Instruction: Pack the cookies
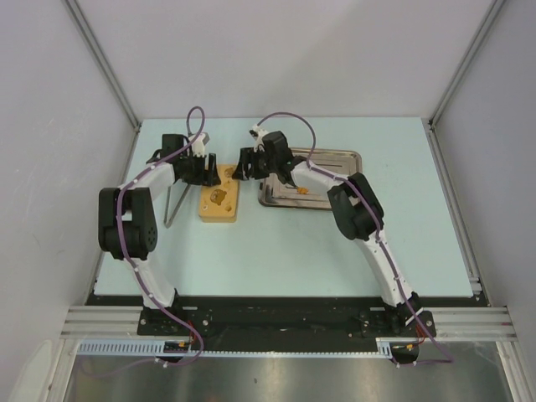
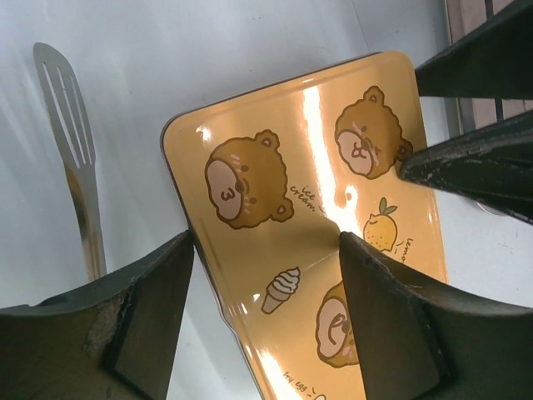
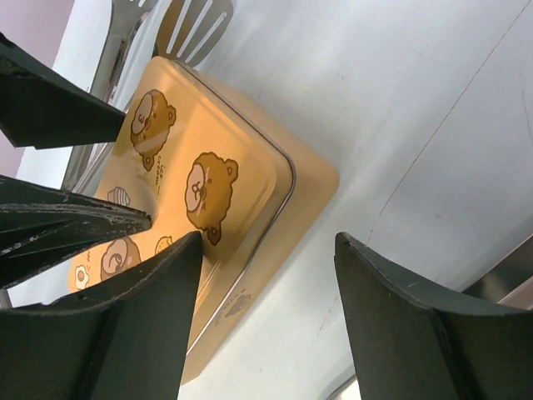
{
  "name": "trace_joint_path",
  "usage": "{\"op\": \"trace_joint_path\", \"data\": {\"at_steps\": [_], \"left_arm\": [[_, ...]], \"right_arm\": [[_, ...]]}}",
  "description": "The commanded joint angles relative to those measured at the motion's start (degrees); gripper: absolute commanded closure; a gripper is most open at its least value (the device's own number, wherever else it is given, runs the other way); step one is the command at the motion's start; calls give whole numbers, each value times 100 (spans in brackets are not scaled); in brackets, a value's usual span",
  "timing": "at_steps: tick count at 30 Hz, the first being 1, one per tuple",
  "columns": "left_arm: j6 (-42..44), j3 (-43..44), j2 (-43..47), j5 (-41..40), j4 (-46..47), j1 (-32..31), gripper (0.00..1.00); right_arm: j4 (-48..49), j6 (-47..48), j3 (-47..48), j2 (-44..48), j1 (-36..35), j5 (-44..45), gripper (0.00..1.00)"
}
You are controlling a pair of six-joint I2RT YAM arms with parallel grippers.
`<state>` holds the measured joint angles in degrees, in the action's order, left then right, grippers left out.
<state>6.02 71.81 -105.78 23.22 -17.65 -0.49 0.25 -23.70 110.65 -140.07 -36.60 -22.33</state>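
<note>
I see the table (image 1: 335,251) carrying the tray (image 1: 343,152), with the lidded tin (image 1: 219,194) left of it and a pair of tongs further left. The left claw (image 2: 266,242) and right claw (image 3: 268,242) hang spread over the tin, gripping nothing. One orange cookie (image 1: 302,191) lies in the tray.

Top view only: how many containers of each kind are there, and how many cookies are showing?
Yellow tin: 1
Steel tray: 1
Orange cookie showing on the tray, part of it hidden by the arm: 1
Total: 3
</note>
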Motion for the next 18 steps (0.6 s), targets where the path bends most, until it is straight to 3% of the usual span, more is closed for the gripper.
{"op": "trace_joint_path", "data": {"at_steps": [1, 18], "left_arm": [[39, 193, -101, 165, 69, 14, 26], [171, 369, -294, 165, 42, 23, 26]], "right_arm": [[28, 94, 457, -231, 65, 53, 31], [133, -266, 967, -873, 74, -228, 38]]}}
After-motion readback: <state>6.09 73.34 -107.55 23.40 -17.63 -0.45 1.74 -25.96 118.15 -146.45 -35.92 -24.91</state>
